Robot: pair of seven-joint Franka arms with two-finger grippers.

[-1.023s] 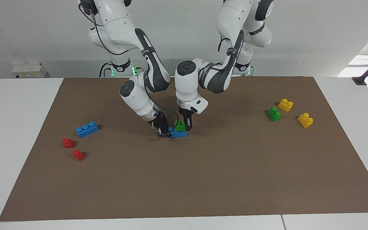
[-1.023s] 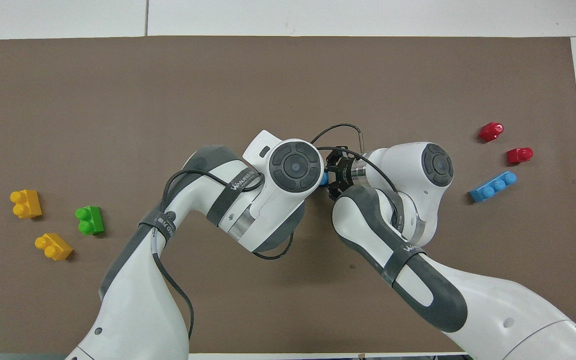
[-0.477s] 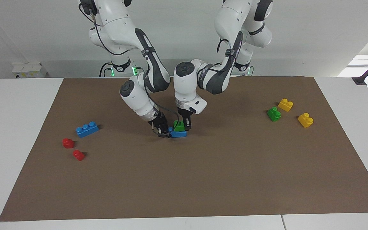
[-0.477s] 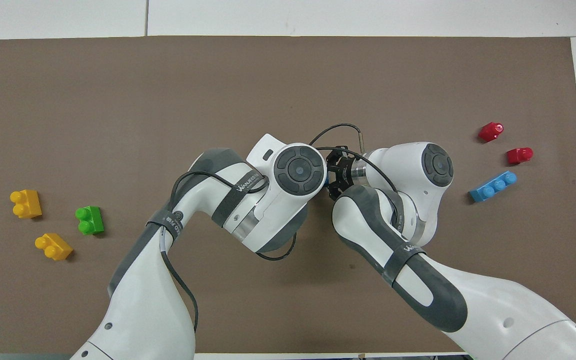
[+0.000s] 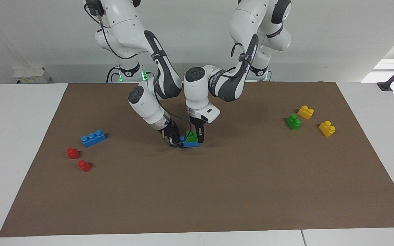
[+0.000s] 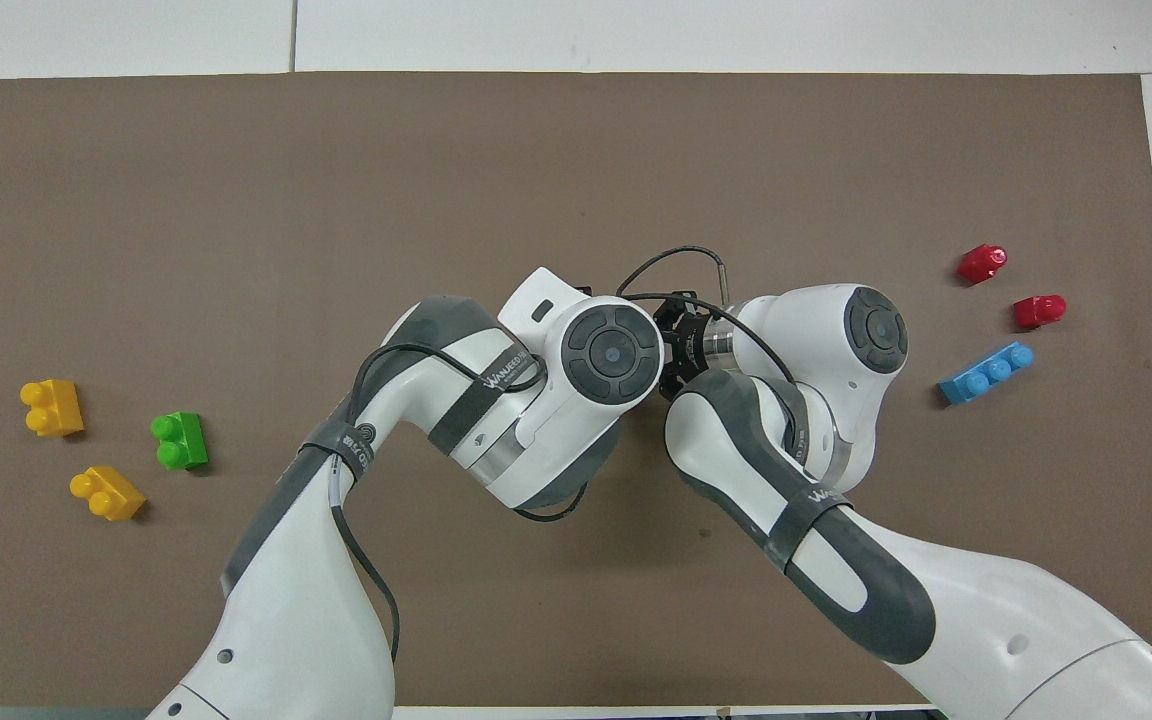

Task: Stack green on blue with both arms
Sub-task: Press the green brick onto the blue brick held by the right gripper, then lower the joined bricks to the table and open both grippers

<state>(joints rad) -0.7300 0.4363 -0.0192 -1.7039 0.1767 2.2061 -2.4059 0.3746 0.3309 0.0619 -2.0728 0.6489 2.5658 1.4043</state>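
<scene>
1. Facing view, left of centre: a spare blue brick [image 5: 93, 138] with three studs lies on the brown mat [image 5: 217, 191]. Two red bricks [image 5: 73, 152] sit just below it in the frame, apart from each other.
2. Facing view, centre: the right gripper [image 5: 173, 140] comes down slantwise from the upper left and is clamped on the end of the blue brick [image 5: 191, 144], which rests on the mat.
3. Facing view, centre: the green brick [image 5: 192, 136] sits on top of the blue brick, toward its right-hand end in the frame. One blue stud shows uncovered beside it.
4. Facing view, centre: the left gripper [image 5: 197, 135] points straight down around the green brick. One dark finger shows at the brick's right side. Whether the fingers press the brick or stand clear of it cannot be told.
5. Facing view, right: a second green brick [image 5: 293, 121] lies to the left of two yellow bricks [image 5: 305, 112], near both.
6. Overhead view, centre: the left arm's wrist covers the stack. The right gripper [image 6: 674, 352] shows only as black links beside it.
7. Writing: each forearm carries a black strap with white lettering, legible in part as "WANJEE" on the left arm [image 6: 496, 372]. The remainder is too small to read.
</scene>
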